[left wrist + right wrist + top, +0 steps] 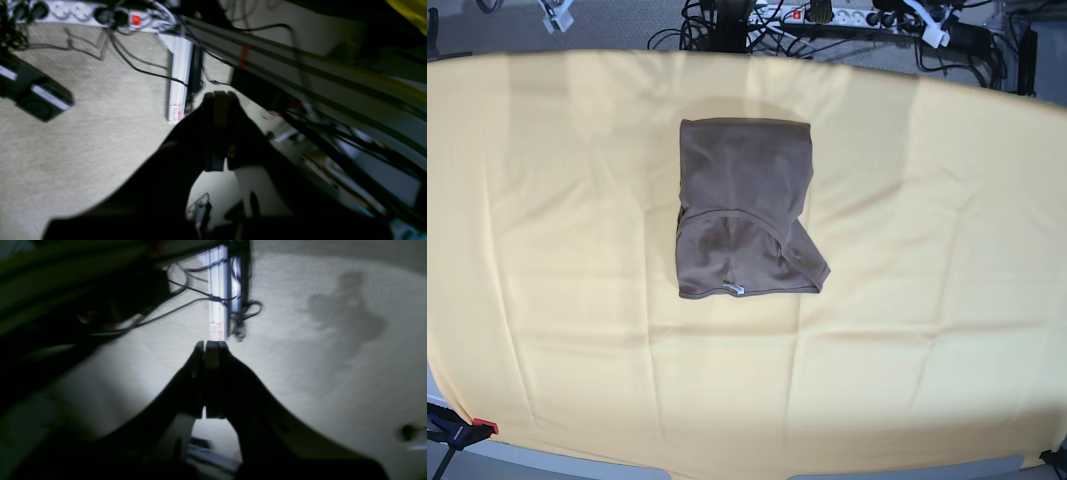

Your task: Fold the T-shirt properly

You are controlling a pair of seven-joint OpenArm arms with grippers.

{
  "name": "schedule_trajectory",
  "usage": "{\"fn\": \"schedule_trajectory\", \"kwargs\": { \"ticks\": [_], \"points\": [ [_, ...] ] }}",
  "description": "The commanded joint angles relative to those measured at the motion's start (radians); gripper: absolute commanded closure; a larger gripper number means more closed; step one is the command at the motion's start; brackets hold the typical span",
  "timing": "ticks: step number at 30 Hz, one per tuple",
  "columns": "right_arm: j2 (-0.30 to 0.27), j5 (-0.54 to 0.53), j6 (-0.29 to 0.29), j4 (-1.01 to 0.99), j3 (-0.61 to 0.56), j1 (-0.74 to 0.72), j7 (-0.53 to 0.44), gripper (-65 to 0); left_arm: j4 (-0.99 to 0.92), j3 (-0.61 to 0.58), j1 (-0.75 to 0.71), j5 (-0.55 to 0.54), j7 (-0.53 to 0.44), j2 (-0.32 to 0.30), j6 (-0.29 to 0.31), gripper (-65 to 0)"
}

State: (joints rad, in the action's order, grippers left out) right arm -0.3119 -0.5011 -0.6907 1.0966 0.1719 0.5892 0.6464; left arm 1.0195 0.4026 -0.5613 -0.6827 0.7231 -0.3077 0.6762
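The taupe T-shirt [745, 205] lies folded into a compact, roughly rectangular bundle on the yellow cloth [927, 250], a little left of centre in the base view. Its neck opening faces the front edge, with a small light tag [737, 290] showing, and a fold sticks out at its lower right corner. Neither arm appears in the base view. In the left wrist view my left gripper [218, 95] is shut with nothing in it, hanging over carpeted floor beside the table frame. My right gripper [210, 343] is likewise shut and empty above the carpet.
Below the left gripper are a white power strip [86, 11], loose black cables, a white bar [180, 76], a black box [36, 93] and the table's metal rail [300, 66]. Cables and a pale bar [218, 290] lie ahead of the right gripper. An orange clamp [472, 430] holds the cloth's front left corner.
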Motion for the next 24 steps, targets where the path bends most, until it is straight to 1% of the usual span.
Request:
{"fn": "schedule_trajectory", "kwargs": {
  "ticks": [1, 3, 4, 5, 6, 8, 9, 11, 13, 14, 16, 19, 22, 24],
  "points": [
    [-0.016, 0.033, -0.007, -0.03, -0.028, -0.013, -0.046, 0.0, -0.031, -0.023, 0.005, 0.032, -0.048, -0.014, 0.012, 0.0],
    [-0.018, 0.127, -0.007, -0.112, -0.092, -0.06, -0.155, 0.0, -0.105, -0.094, 0.032, 0.14, -0.185, -0.013, 0.011, 0.0],
    [-0.018, 0.173, 0.016, -0.15, -0.122, -0.081, -0.22, 0.0, -0.138, -0.135, 0.045, 0.192, -0.263, -0.013, 0.011, 0.0],
    [-0.018, 0.204, 0.063, -0.185, -0.152, -0.1, -0.287, 0.0, -0.169, -0.175, 0.055, 0.241, -0.344, -0.012, 0.002, 0.0],
    [-0.017, 0.216, 0.116, -0.217, -0.18, -0.116, -0.354, 0.0, -0.197, -0.212, 0.065, 0.278, -0.412, -0.009, -0.019, 0.0],
    [-0.005, 0.218, 0.22, -0.269, -0.223, -0.147, -0.448, 0.0, -0.238, -0.278, 0.088, 0.327, -0.504, 0.003, -0.091, 0.0],
    [0.006, 0.219, 0.266, -0.288, -0.237, -0.163, -0.463, 0.0, -0.253, -0.302, 0.097, 0.346, -0.536, 0.014, -0.143, 0.0],
    [0.037, 0.236, 0.343, -0.315, -0.253, -0.194, -0.464, 0.0, -0.267, -0.333, 0.111, 0.399, -0.587, 0.045, -0.248, 0.0],
    [0.075, 0.28, 0.397, -0.325, -0.257, -0.211, -0.464, 0.0, -0.27, -0.347, 0.119, 0.465, -0.624, 0.087, -0.326, 0.0],
    [0.092, 0.297, 0.409, -0.325, -0.257, -0.216, -0.464, 0.0, -0.27, -0.349, 0.122, 0.492, -0.641, 0.109, -0.351, 0.0],
    [0.123, 0.309, 0.421, -0.325, -0.257, -0.218, -0.464, 0.0, -0.27, -0.349, 0.124, 0.532, -0.678, 0.154, -0.382, 0.0],
    [0.157, 0.321, 0.422, -0.325, -0.257, -0.217, -0.463, 0.0, -0.269, -0.349, 0.13, 0.537, -0.693, 0.206, -0.421, 0.0],
    [0.175, 0.323, 0.42, -0.325, -0.257, -0.214, -0.452, 0.0, -0.269, -0.351, 0.13, 0.538, -0.693, 0.235, -0.423, 0.0],
    [0.182, 0.327, 0.429, -0.325, -0.257, -0.206, -0.453, 0.0, -0.269, -0.351, 0.13, 0.556, -0.694, 0.25, -0.423, 0.0]
  ]
}}
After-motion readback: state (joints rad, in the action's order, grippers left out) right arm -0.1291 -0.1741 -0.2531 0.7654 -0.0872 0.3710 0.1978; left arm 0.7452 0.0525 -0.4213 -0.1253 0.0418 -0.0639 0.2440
